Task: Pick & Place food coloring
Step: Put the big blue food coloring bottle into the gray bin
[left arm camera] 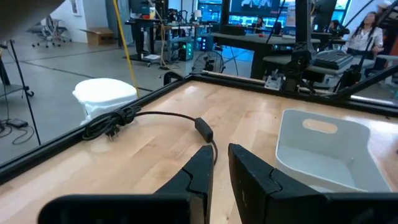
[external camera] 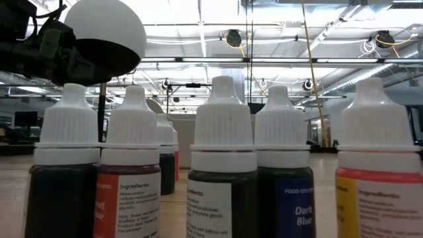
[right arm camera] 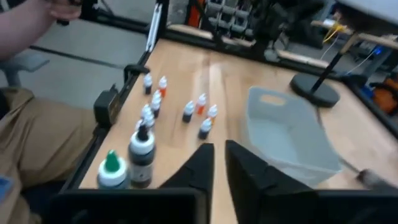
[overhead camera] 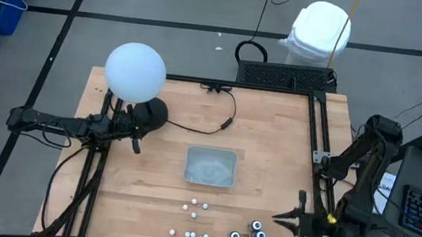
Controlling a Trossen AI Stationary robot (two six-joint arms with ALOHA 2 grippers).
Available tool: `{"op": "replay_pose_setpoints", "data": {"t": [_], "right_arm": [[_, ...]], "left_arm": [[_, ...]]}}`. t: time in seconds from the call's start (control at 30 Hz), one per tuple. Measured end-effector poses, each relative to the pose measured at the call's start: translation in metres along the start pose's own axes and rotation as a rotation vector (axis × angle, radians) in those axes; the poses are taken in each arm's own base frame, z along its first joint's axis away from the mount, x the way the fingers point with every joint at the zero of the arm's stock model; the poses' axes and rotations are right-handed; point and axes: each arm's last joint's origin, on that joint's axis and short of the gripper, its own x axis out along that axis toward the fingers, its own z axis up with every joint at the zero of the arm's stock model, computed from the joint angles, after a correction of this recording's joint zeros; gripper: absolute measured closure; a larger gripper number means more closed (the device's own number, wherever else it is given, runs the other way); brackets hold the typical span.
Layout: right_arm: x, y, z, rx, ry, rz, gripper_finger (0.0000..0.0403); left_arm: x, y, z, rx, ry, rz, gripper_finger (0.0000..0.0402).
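Food coloring bottles (overhead camera: 193,219) scattered on the worktop (overhead camera: 272,141) just in front of the clear tray (overhead camera: 210,167), right tool (overhead camera: 297,218) beside them, fingers nearly together, left tool (overhead camera: 137,144) near-closed, left of tray

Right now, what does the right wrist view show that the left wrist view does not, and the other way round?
Only the right wrist view shows the small bottles standing in a loose group on the table, two larger bottles near the edge, and a person's arm beyond the table. Only the left wrist view shows the white bin on the floor. Both show the grey tray, empty, and a nearly closed gripper in front.
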Motion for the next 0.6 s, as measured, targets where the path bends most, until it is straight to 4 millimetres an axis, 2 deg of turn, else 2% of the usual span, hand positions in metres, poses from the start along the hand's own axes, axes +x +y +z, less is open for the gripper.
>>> {"op": "replay_pose_setpoints", "data": {"t": [0.17, 0.33, 0.47, 0.6], "right_arm": [[0.014, 0.02, -0.018, -0.011, 0.038, -0.005, 0.0294], [0.024, 0.039, -0.026, -0.038, 0.048, 0.054, 0.0237], [0.029, 0.049, -0.031, -0.012, 0.066, 0.105, 0.0212], [0.033, 0.054, -0.036, 0.035, 0.082, 0.113, 0.0205]], "left_arm": [[0.0, 0.0, 0.0, 0.022, 0.0, 0.0, 0.0346], [0.0, 0.0, 0.001, 0.021, -0.007, -0.001, 0.0346], [0.0, 0.0, 0.003, 0.014, -0.028, -0.002, 0.0346], [0.0, -0.001, 0.005, 0.026, -0.052, -0.004, 0.0346]]}}
